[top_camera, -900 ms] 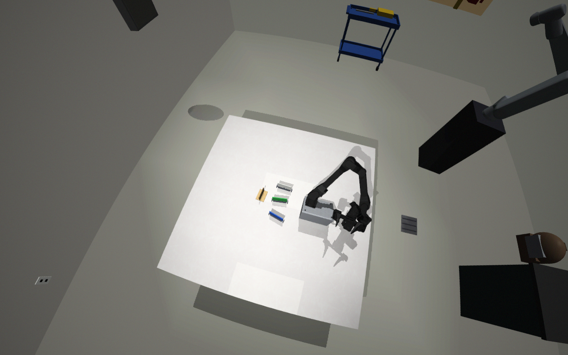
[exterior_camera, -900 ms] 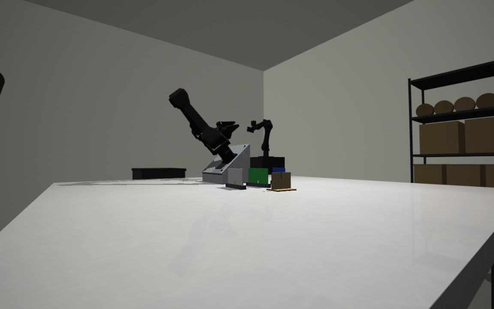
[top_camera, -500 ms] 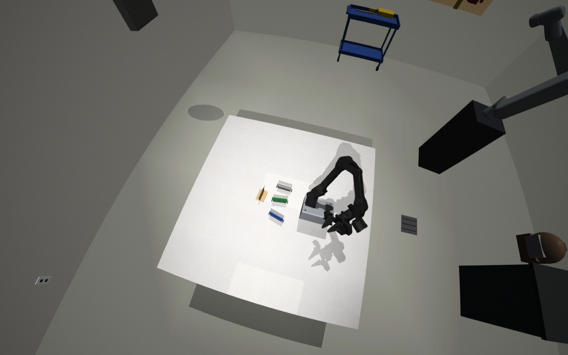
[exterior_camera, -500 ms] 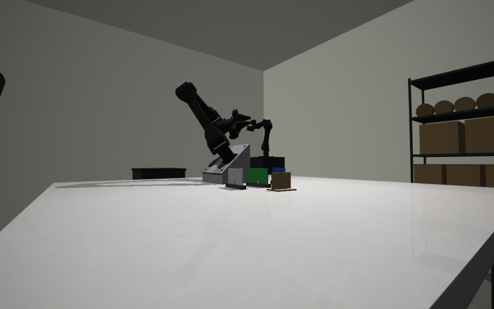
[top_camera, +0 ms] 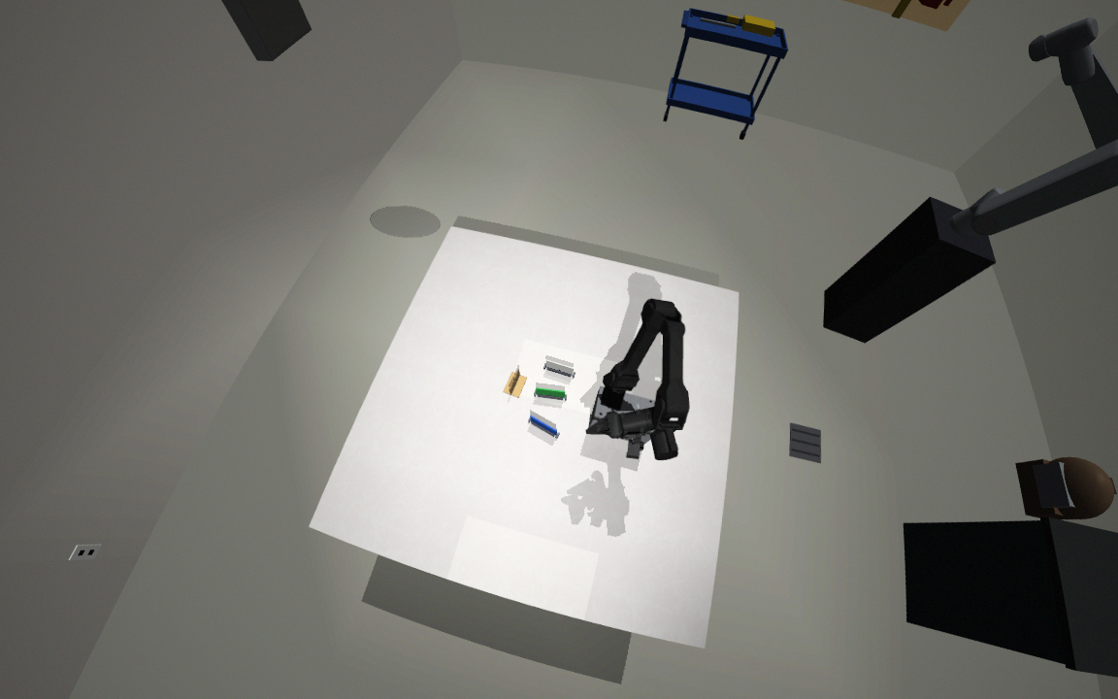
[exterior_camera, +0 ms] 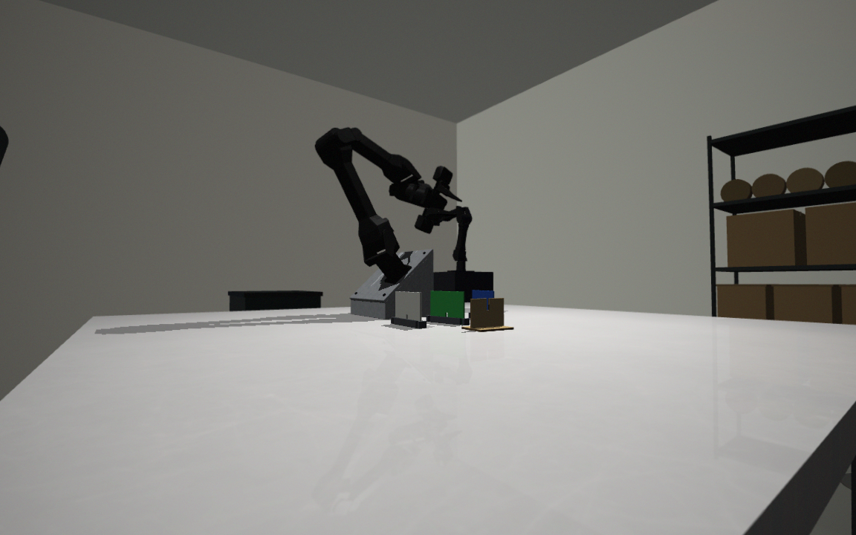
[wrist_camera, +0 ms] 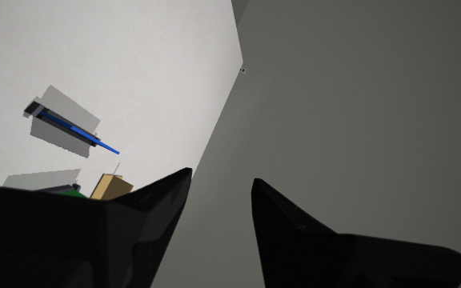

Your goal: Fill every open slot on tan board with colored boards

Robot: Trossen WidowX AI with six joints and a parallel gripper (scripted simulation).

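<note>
Exterior view: arm (top_camera: 674, 360) (exterior_camera: 357, 183) bent above table (top_camera: 424, 416) (exterior_camera: 377, 412) (wrist_camera: 134, 60)

In the top view, a blue cart (top_camera: 734, 33) with a yellow box (top_camera: 758, 24) on its upper tray stood at the upper right of centre. A brown head-like form (top_camera: 1089, 488) was at the lower right, an outlet (top_camera: 85, 551) at the lower left. In the exterior view, a black shelf unit (exterior_camera: 711, 226) at the right held brown cartons (exterior_camera: 850, 232).

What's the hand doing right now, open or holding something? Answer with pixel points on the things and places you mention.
Hand (top_camera: 591, 429) (exterior_camera: 443, 209) (wrist_camera: 222, 180): partly open, fingertips apart, holding nothing.
</note>
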